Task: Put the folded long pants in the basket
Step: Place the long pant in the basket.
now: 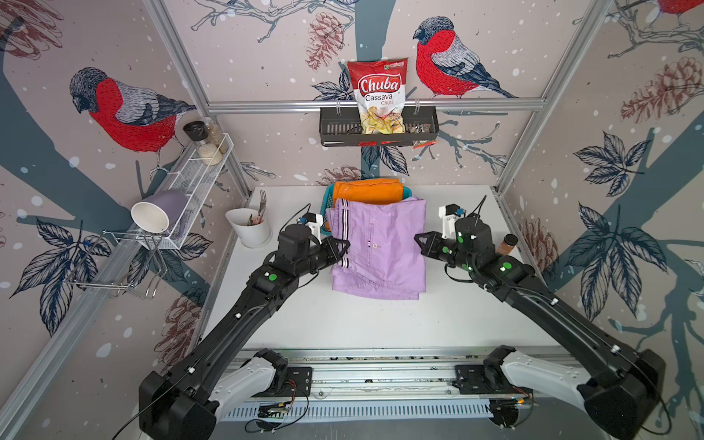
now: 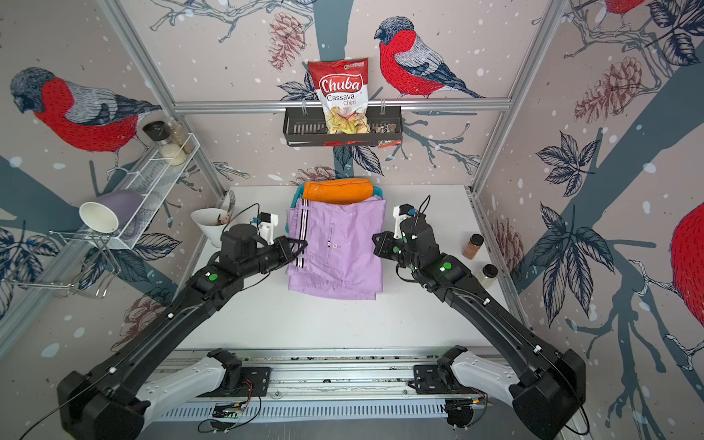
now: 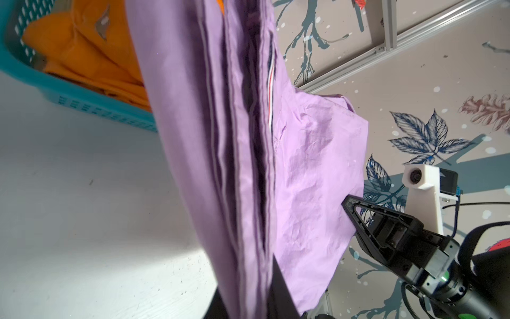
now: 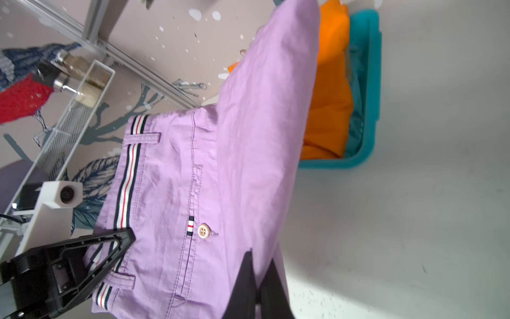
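Clamped on the striped waistband edge of the lilac pants (image 1: 381,251), the left gripper (image 1: 343,245) has its jaws closed on the cloth; the right wrist view shows its black fingers (image 4: 121,243) pressed across the black-white trim. On the opposite side the right gripper (image 1: 419,239) is likewise pinched tight on the plain edge, with a fingertip (image 3: 350,204) meeting the fabric in the left wrist view. Between the two arms the pants hang spread and folded, lifted above the white table (image 1: 381,327); whether their near edge brushes the surface cannot be told. Their far edge overlaps the near rim of the basket (image 1: 327,202), which stands at the back middle of the table. Orange pants (image 1: 367,190) lie folded inside it, rising above the rim, and the lilac cloth covers their near part in both top views. A white cup (image 1: 249,228) holding a fork stands left of the basket, well apart. A brown jar (image 1: 506,244) stands by the right wall, behind the right arm.
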